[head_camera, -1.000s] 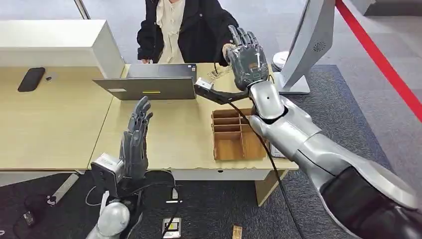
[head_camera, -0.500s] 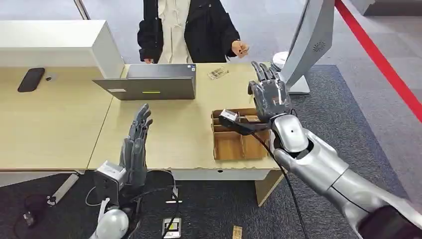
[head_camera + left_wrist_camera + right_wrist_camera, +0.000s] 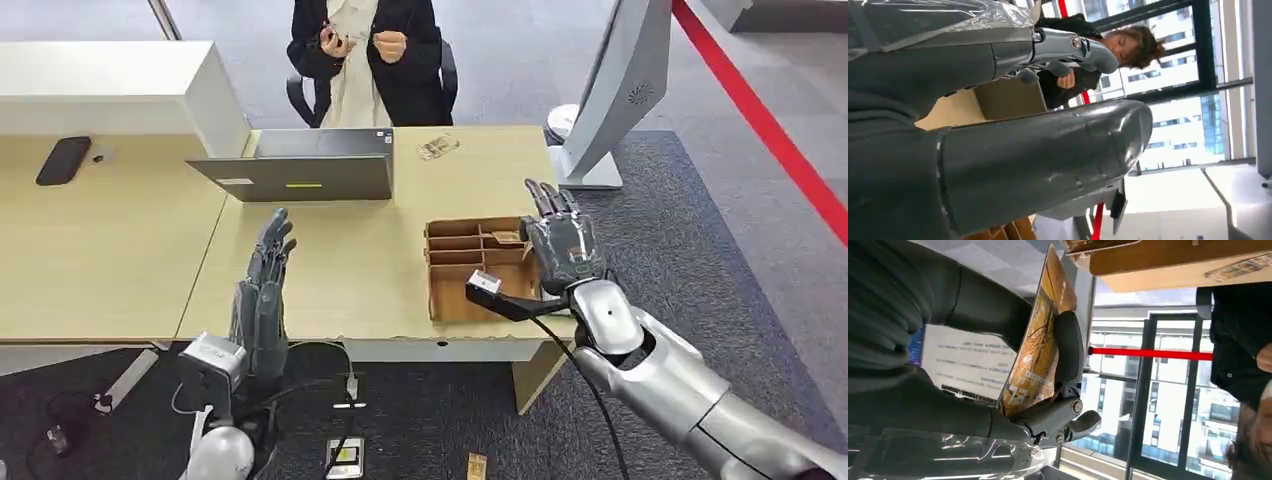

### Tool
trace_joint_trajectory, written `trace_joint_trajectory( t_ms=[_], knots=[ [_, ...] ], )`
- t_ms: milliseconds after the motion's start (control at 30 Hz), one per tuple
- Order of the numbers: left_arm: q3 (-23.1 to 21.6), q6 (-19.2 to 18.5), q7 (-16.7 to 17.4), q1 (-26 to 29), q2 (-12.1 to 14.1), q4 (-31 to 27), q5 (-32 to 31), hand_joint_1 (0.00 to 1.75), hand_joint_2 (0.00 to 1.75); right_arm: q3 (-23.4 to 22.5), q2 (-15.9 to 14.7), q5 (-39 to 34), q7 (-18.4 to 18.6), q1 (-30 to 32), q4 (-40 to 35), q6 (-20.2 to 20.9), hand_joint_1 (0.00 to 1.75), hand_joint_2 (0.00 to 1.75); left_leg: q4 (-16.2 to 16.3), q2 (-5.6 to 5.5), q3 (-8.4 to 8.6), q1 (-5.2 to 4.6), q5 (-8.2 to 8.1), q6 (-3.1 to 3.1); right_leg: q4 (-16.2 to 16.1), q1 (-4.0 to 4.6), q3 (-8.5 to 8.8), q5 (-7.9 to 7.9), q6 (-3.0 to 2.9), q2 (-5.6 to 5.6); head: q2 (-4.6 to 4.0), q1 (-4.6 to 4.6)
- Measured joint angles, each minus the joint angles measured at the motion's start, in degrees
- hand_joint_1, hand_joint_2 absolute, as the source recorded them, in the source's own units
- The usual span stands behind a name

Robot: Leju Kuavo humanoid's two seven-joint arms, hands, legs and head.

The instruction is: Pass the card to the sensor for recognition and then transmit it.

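Right hand is holding an orange card pinched between thumb and fingers, upright above the compartmented cardboard box near the counter's front right corner; left hand is raised open, holding nothing, fingers straight, just off the front edge. The grip is looking thin, with much of the card standing free of the fingers, so any quick swing toward the grey sensor stand at the far right corner is risking the card twisting or slipping out. A person is sitting close behind the far edge, so a wide reach is also risking contact there.
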Motion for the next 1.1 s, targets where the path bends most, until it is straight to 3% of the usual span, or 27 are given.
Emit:
trace_joint_trajectory(
  t_ms=[133, 533, 867, 1100],
  knots=[
    [0.0, 2.2, 0.1, 0.0, 0.3, -0.7, 0.0, 0.00, 0.00, 0.1, 0.9, -1.8, -1.8, -1.4, 1.2, 0.6, 1.75, 1.75, 0.0, 0.00, 0.01, 0.00, 0.00, 0.00, 0.0, 0.00, 0.01, 0.01, 0.00, 0.00, 0.00, -0.02],
    [0.0, 3.2, 0.2, 0.0, 0.8, -1.5, 0.2, 0.00, 0.00, 0.7, 2.8, -4.8, -2.6, -3.2, 5.2, 2.4, 1.75, 1.75, 0.0, 0.00, -0.01, -0.01, 0.00, 0.00, 0.0, 0.00, 0.01, 0.00, 0.01, -0.01, 0.00, -0.02],
    [0.0, 1.2, 1.5, 0.0, 1.0, -2.3, -0.2, 0.00, 0.00, 1.6, 4.4, -9.9, 1.4, -4.1, 15.0, 3.2, 1.75, 1.75, 0.0, -0.01, 0.02, -0.01, 0.00, 0.00, 0.0, 0.00, 0.00, 0.00, 0.01, -0.01, 0.00, -0.02],
    [0.0, -1.3, 1.6, 0.4, 1.0, -2.4, -0.4, 0.00, 0.00, 1.1, 1.6, -10.1, 4.7, -2.5, 16.5, 4.7, 1.75, 1.75, 0.0, -0.01, 0.01, -0.08, -0.02, 0.03, 0.0, -0.04, -0.03, -0.01, 0.02, 0.00, 0.00, -0.02]
  ],
)
